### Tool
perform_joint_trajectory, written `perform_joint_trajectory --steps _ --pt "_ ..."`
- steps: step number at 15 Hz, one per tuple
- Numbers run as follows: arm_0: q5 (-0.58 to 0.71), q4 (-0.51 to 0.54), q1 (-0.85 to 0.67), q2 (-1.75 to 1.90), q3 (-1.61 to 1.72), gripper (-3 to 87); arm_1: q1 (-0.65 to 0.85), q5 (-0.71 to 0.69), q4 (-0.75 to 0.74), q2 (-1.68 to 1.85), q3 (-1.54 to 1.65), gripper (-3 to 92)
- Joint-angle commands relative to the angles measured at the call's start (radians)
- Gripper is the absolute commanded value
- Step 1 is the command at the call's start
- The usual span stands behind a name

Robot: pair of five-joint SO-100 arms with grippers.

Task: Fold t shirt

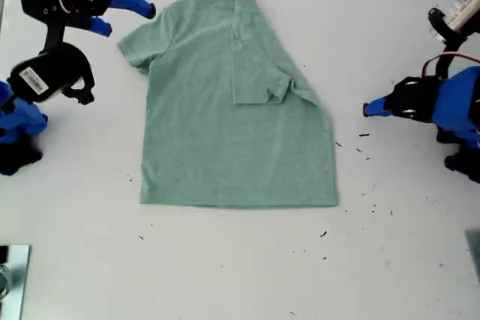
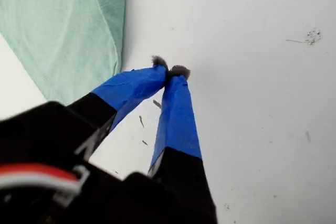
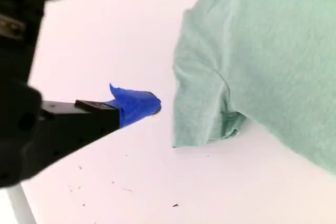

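The pale green t shirt point(image 1: 217, 125) lies flat on the white table point(image 1: 240, 275), collar toward the far edge. Its side on the exterior view's right is folded inward, with that sleeve point(image 1: 259, 84) lying on the chest. My first gripper point(image 2: 170, 71) is shut with nothing in it; it hovers just off the shirt's edge point(image 2: 68, 24) and shows at the exterior view's right point(image 1: 367, 109). My second gripper point(image 3: 164, 40) is open beside the unfolded sleeve point(image 3: 202, 103), at the exterior view's upper left point(image 1: 129, 20), and is not touching the sleeve.
Small dark specks point(image 1: 364, 151) dot the table around the shirt's corner on the exterior view's right. A metal object point(image 1: 11, 279) sits at the exterior view's lower left corner. The arm bases stand at both side edges of the exterior view.
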Motion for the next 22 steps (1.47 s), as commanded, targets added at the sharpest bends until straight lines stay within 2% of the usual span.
perform_joint_trajectory --steps 1,6,9,11,13,19,22 --pt "-0.009 -0.086 -0.052 0.035 0.126 34.5 -0.003 -0.008 -0.011 0.002 0.051 2.1" --pt "0.008 -0.423 -0.186 0.025 0.555 34.5 -0.026 -0.012 -0.011 0.002 0.051 2.1" --pt "0.071 -0.537 -0.272 -0.006 0.667 34.1 -0.046 -0.002 -0.011 0.002 0.051 2.1" --pt "0.075 -0.591 -0.261 -0.101 0.652 34.1 -0.046 -0.002 -0.011 0.002 0.051 2.1" --pt "0.057 -0.597 -0.221 -0.170 0.600 34.1 -0.044 -0.002 -0.011 0.002 0.051 2.1" --pt "0.074 -0.497 -0.207 -0.316 0.388 33.2 -0.035 -0.002 -0.011 0.002 0.052 2.1" --pt "0.109 -0.522 -0.230 -0.661 0.245 24.4 -0.044 0.005 -0.011 0.002 0.052 2.1"
